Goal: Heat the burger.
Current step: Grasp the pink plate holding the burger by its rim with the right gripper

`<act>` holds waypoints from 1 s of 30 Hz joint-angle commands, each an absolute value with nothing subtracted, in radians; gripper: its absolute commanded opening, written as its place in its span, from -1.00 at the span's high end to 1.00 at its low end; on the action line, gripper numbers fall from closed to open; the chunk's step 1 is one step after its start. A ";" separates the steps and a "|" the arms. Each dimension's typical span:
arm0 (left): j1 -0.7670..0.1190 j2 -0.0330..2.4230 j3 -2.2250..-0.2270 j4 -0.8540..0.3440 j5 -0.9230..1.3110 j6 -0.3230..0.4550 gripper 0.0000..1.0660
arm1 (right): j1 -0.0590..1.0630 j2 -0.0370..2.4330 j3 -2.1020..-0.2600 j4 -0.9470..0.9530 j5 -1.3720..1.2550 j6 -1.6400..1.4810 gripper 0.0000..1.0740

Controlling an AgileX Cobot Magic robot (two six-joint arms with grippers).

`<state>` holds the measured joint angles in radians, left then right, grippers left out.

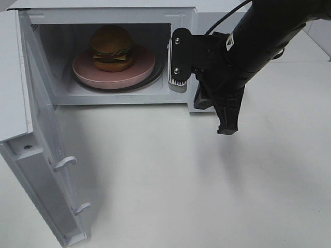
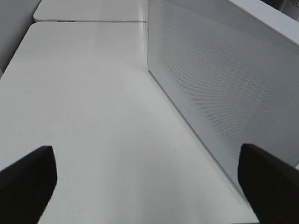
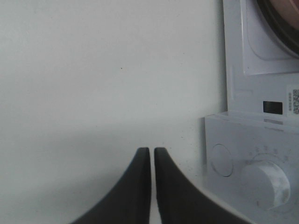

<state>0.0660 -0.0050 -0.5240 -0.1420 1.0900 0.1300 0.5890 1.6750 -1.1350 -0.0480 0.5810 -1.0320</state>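
Observation:
The burger (image 1: 112,47), with its golden-brown bun, sits on a round pink plate (image 1: 139,72) inside the open white microwave (image 1: 103,15). My right gripper (image 1: 227,128) hangs over the table just in front of the microwave's control panel, right of the cavity. In the right wrist view its fingers (image 3: 153,151) are shut with only a thin slit between them and nothing held. My left gripper (image 2: 145,154) is open wide and empty, beside the microwave's perforated side wall (image 2: 219,79). It does not appear in the exterior view.
The microwave door (image 1: 46,155) swings out to the left, towards the table's front. A white dial (image 3: 266,184) sits on the control panel close to my right fingers. White table top (image 1: 170,186) spreads in front of the microwave.

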 commanded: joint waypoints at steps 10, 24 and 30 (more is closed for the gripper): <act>0.068 -0.010 -0.524 -0.144 1.080 0.129 -0.83 | 0.588 1.669 -1.141 -0.234 0.502 -1.159 0.76; 0.068 -0.010 -0.524 -0.144 1.080 0.129 -0.83 | 0.599 1.669 -1.141 -0.318 0.347 -1.061 0.02; 0.068 -0.010 -0.524 -0.144 1.080 0.129 -0.83 | 0.612 1.712 -1.141 -0.373 0.266 -0.948 -0.65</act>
<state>0.0660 -0.0050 -0.5240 -0.1420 1.0900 0.1300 0.6020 1.6900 -1.1350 -0.3560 0.2990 -0.9940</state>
